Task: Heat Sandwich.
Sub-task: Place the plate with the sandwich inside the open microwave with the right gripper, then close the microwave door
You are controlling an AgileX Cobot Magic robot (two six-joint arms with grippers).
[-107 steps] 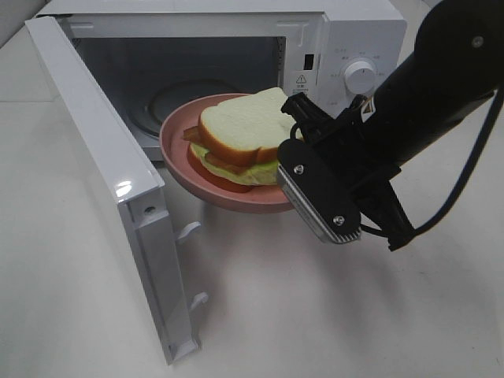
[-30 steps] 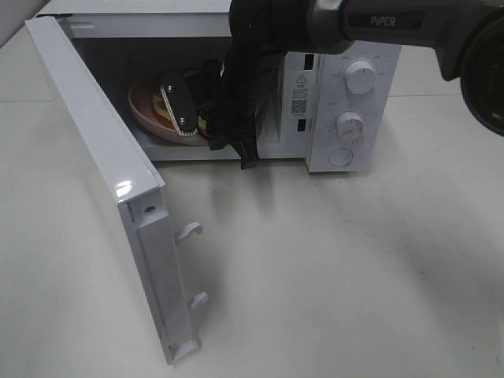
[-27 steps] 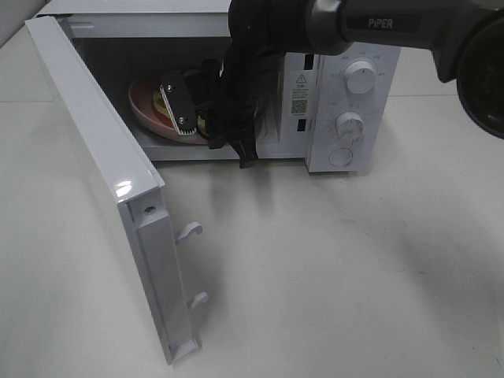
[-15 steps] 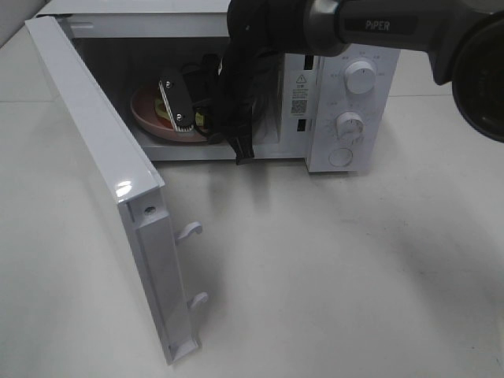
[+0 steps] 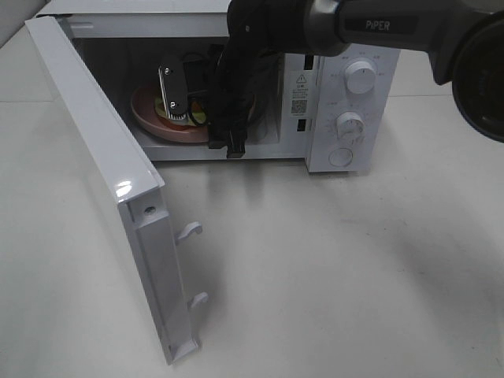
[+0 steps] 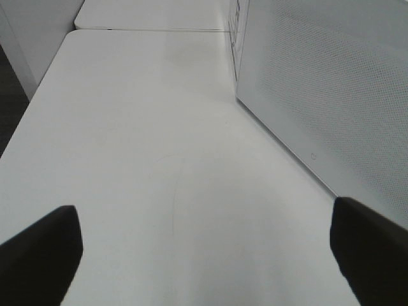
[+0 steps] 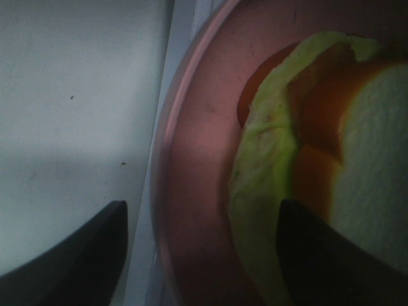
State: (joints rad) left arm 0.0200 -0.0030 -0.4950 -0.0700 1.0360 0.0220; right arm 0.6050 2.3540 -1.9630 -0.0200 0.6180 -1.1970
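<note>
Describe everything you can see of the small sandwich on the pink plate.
The small sandwich shows whitish bread, a yellowish-green edge and orange filling layers. It lies flat on the round pink plate inside the open white microwave. The open right gripper straddles the plate's rim, one finger overlapping the sandwich's edge; contact cannot be told.

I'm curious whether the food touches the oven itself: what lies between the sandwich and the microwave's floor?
Only the pink plate; the right wrist view shows the sandwich resting on it.
</note>
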